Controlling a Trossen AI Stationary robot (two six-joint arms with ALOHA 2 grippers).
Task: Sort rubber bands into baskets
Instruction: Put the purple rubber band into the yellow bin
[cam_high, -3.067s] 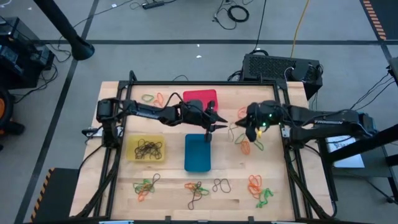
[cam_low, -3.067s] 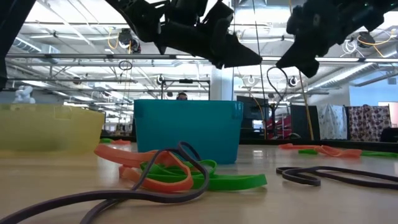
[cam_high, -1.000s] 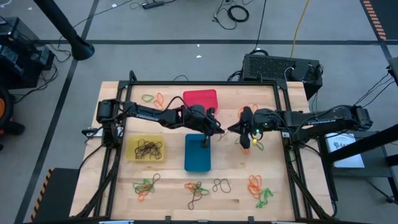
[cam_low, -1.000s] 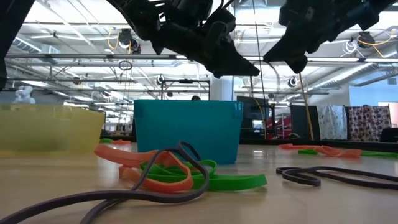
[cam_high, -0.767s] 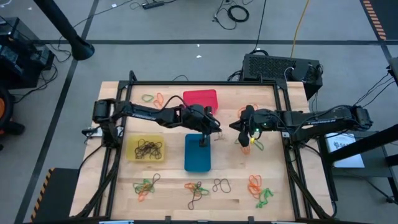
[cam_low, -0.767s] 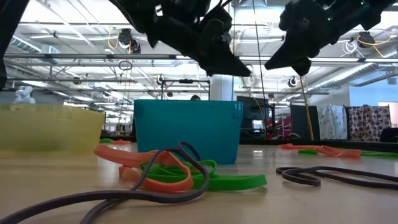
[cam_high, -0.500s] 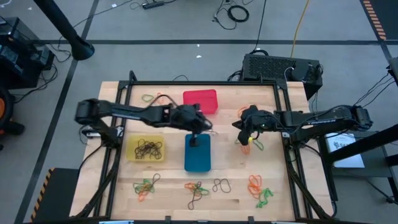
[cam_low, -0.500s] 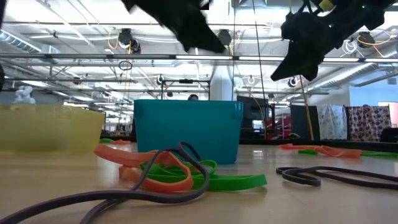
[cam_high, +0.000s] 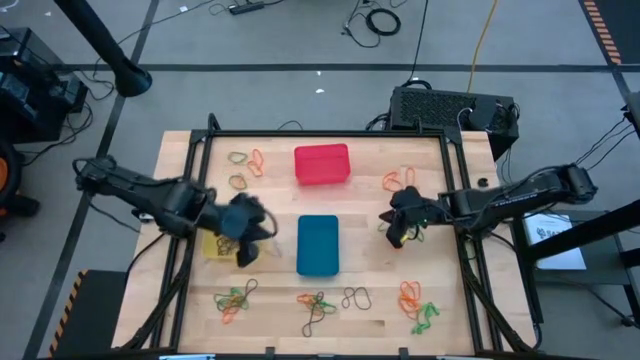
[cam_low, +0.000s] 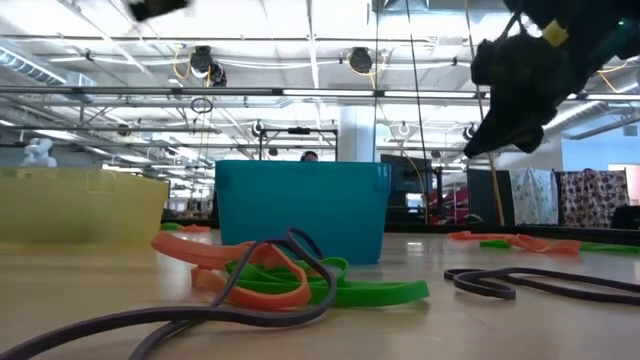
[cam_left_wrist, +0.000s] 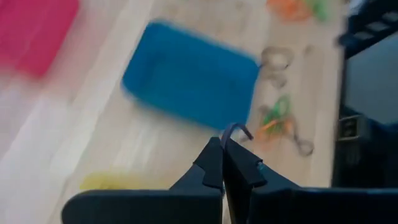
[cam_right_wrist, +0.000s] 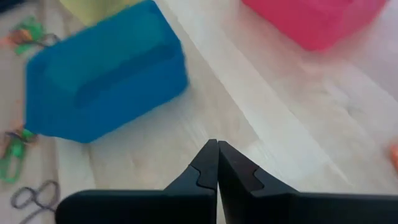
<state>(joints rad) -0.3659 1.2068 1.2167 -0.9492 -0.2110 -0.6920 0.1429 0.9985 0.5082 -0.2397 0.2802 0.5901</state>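
Observation:
My left gripper (cam_high: 258, 240) (cam_left_wrist: 222, 142) hangs over the right end of the yellow basket (cam_high: 212, 246), shut on a dark rubber band (cam_left_wrist: 236, 129). The blue basket (cam_high: 318, 245) sits at the table's middle and the red basket (cam_high: 322, 164) beyond it. My right gripper (cam_high: 393, 238) (cam_right_wrist: 217, 144) is shut with nothing showing between its fingers. It hovers right of the blue basket, beside some orange and green rubber bands (cam_high: 412, 233) lying on the table. In the low view only the right gripper (cam_low: 478, 148) shows whole. My left gripper pinches the dark rubber band between its two fingertips. Only a short curved piece (cam_left_wrist: 236, 129) sticks out beyond the tips. The fingers slant downward, pointing toward the blue basket. The band is lifted clear of the table and baskets.
Loose heaps of rubber bands lie at the far left (cam_high: 245, 159), far right (cam_high: 398, 180) and along the near edge (cam_high: 235, 296) (cam_high: 317, 304) (cam_high: 416, 302). A black frame (cam_high: 330, 133) runs around the table. Bare wood lies between the baskets.
My left gripper has swung from above the blue basket toward the table's left edge and upward, rolling as it went, and now hangs over the yellow basket with the dark band now pinched. My right gripper has sunk a little toward the near edge and turned slightly.

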